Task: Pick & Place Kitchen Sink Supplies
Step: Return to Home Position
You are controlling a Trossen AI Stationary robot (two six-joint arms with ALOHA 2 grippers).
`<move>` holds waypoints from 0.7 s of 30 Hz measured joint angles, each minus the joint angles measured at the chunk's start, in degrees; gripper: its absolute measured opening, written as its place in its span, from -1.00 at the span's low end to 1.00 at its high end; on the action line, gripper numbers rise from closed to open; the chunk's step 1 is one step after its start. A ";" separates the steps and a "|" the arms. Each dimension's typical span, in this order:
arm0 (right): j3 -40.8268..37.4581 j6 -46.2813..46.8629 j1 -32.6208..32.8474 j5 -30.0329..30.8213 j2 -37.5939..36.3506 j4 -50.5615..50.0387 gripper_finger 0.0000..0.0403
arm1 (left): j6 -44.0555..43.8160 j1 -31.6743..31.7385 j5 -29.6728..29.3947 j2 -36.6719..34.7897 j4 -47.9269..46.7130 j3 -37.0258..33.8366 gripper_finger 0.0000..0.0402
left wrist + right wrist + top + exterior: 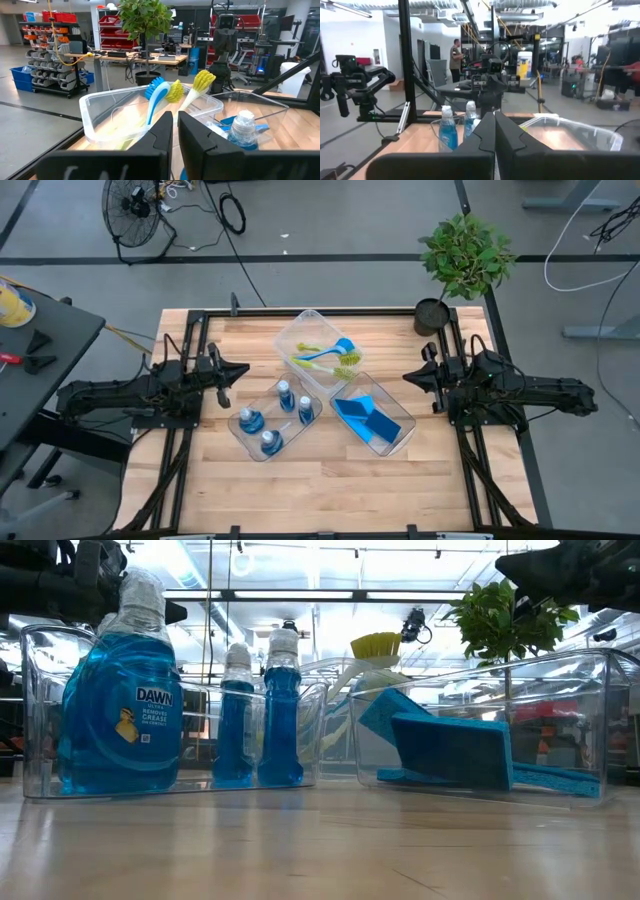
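Observation:
Three clear bins stand mid-table. The far bin holds a blue brush and yellow-green brushes, lying with their heads up against its wall. The near-left bin holds several upright bottles of blue liquid. The near-right bin holds light- and dark-blue sponges, some leaning on each other. My left gripper hovers shut left of the bins. My right gripper hovers shut to their right. Neither holds anything.
A green potted plant stands at the table's far right corner. Black frame rails run along the table's left and right sides. Bare wood lies along the near edge. A fan stands on the floor beyond the table.

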 joint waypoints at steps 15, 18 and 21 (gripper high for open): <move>-6.62 0.11 4.12 5.05 -7.00 2.79 -1.00 | 0.00 0.00 0.00 0.00 -0.02 0.00 -0.84; -7.69 0.26 4.31 5.05 -8.39 2.86 -1.00 | 0.00 0.00 0.00 0.00 -0.02 0.00 -0.84; -8.78 0.71 4.36 5.05 -10.18 2.79 -1.00 | 0.00 -0.02 0.00 0.00 -0.02 0.00 -0.84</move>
